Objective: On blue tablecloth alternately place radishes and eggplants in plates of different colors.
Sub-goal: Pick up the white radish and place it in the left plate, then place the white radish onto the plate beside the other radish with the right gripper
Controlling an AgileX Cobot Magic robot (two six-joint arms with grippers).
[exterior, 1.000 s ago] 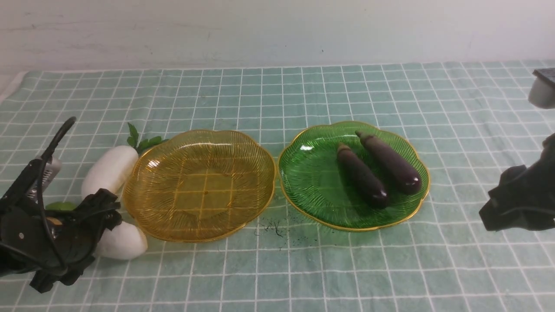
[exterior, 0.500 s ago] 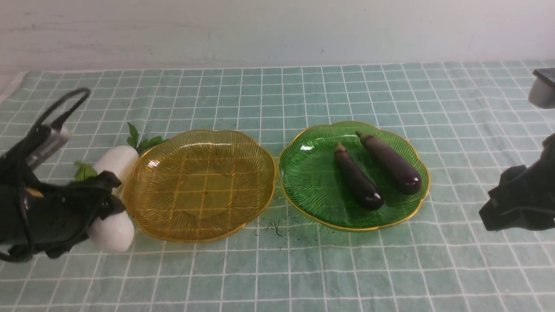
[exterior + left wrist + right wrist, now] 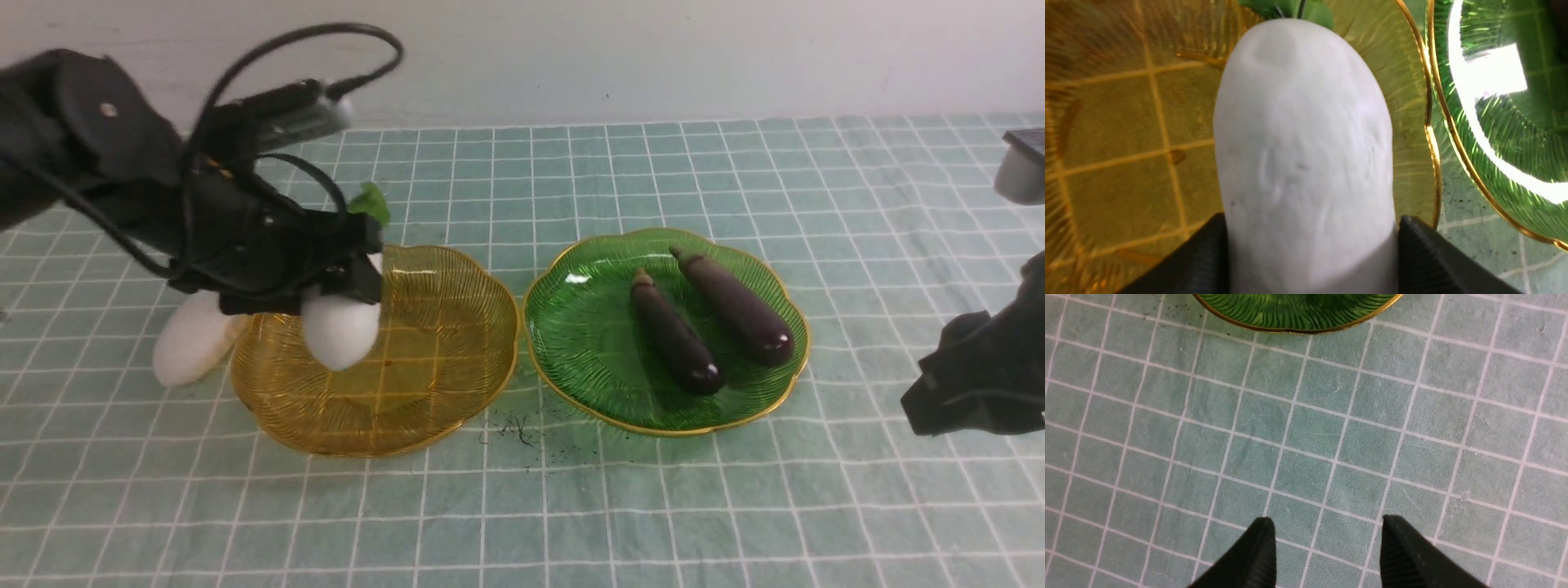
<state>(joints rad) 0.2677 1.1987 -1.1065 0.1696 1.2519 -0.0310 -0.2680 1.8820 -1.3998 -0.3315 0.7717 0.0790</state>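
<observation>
Tablecloth: a blue tablecloth point(image 3: 571, 506), pale teal with a white grid, covers the whole table.
Right gripper: the right gripper point(image 3: 1327, 522) hangs at the near right over bare cloth. Its jaws are spread apart with nothing between them.
Specks: small dark specks point(image 3: 518, 429) lie on the cloth just near of the gap between the two plates.
Amber plate: a ribbed amber plate point(image 3: 424, 392) with a gold rim sits left of centre.
Left gripper: the left gripper point(image 3: 1312, 218) pinches a white radish from both sides.
Held radish: the held radish point(image 3: 339, 331) hangs tilted over the amber plate's left half, rounded end low and near, green leaves high and far.
Second radish: the second radish point(image 3: 192, 343) lies on the cloth just left of the amber plate.
Green plate: a matching green plate point(image 3: 588, 343) sits just right of the amber one.
Eggplants: the left eggplant point(image 3: 673, 335) and the right eggplant point(image 3: 735, 306) lie side by side in the green plate, stems pointing far.
Wall: a pale wall point(image 3: 653, 57) stands behind.
</observation>
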